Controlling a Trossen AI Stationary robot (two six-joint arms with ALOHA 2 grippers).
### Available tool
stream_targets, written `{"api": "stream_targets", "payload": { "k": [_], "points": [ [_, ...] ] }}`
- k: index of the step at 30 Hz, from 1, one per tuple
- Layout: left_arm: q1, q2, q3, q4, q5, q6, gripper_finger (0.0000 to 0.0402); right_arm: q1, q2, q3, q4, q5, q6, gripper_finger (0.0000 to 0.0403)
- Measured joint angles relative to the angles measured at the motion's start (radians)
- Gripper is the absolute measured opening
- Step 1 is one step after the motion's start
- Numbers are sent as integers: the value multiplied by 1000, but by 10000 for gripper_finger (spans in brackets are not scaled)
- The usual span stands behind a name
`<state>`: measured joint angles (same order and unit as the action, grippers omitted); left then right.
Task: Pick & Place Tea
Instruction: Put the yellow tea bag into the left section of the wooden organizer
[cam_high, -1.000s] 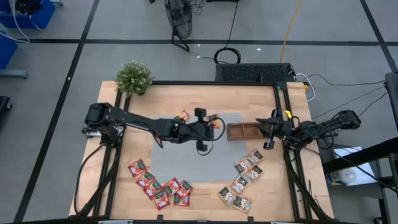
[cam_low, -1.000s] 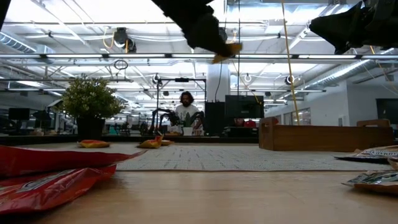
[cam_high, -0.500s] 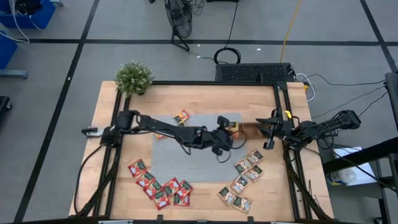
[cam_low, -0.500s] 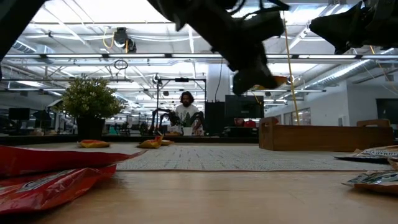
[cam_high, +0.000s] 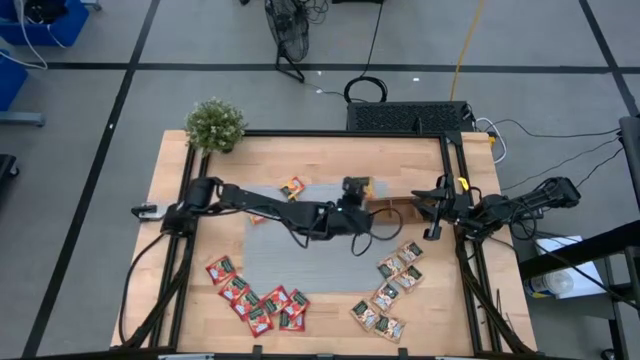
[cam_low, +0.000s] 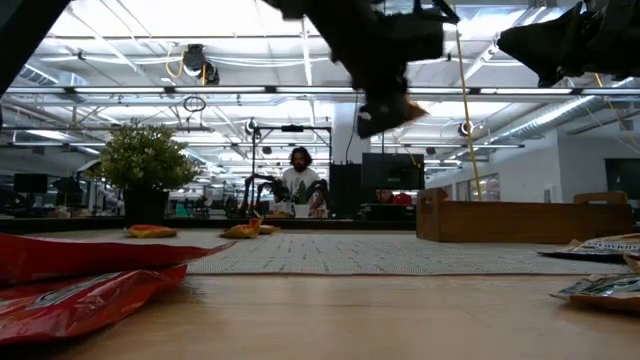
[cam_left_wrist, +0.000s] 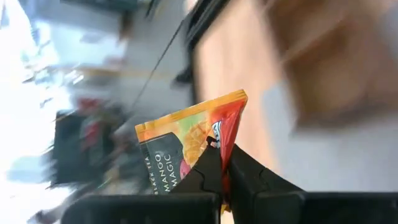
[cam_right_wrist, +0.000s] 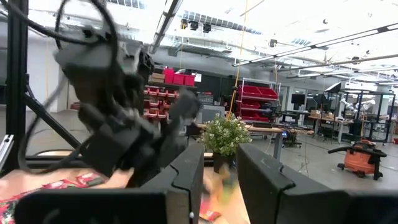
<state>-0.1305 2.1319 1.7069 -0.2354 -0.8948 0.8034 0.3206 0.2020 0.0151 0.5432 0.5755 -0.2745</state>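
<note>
My left gripper (cam_high: 364, 192) hangs above the far-left end of the brown wooden tray (cam_high: 400, 211), shut on an orange-yellow tea sachet (cam_left_wrist: 180, 143). In the low view this gripper (cam_low: 388, 112) is well above the grey mat (cam_low: 360, 255). My right gripper (cam_high: 432, 212) waits open at the table's right edge, its fingers (cam_right_wrist: 186, 180) apart with nothing between them. Red sachets (cam_high: 255, 295) lie flat near the front left. Pale-and-green sachets (cam_high: 390, 290) lie at the front right. Orange sachets (cam_high: 292, 187) rest near the mat's far edge. My left gripper pinches the sachet between its two fingers (cam_left_wrist: 208, 171) at one edge, near a corner (cam_left_wrist: 217, 140). Most of the sachet sticks out beyond the fingertips. It is lifted clear of the mat and the tray.
A potted plant (cam_high: 215, 125) stands at the table's far left corner. A black frame runs along the table's edges (cam_high: 345, 134). An orange sachet lies at the mat's left edge, partly under my left arm. A person (cam_low: 300, 180) sits in the room far behind the table.
My left gripper has carried the sachet from over the mat's middle toward the table's right edge, to the wooden tray. It has sunk a little and its wrist has rolled. The fingers have stayed shut on the sachet.
</note>
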Motion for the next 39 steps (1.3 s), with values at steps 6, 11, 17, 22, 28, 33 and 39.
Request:
{"api": "stream_targets", "payload": {
  "k": [6,11,17,22,28,33,39],
  "points": [
    [-51,-40,-15,-177,-274,-20,8,0,0,0,2,0,0,82],
    [-78,-37,-19,-238,-372,-25,8,0,0,0,5,0,0,82],
    [-96,-100,-19,-603,-302,-498,8,0,0,0,17,0,0,82],
    [-83,-222,-179,-773,-312,-803,8,0,4,0,13,0,1,82],
    [-23,-502,-549,-345,-117,-704,8,2,9,0,21,-1,12,82],
    [73,-732,-846,238,336,-443,8,-6,13,0,26,-1,73,82],
    [97,-737,-913,418,363,0,8,-78,158,51,-48,134,310,82]
  ]
}}
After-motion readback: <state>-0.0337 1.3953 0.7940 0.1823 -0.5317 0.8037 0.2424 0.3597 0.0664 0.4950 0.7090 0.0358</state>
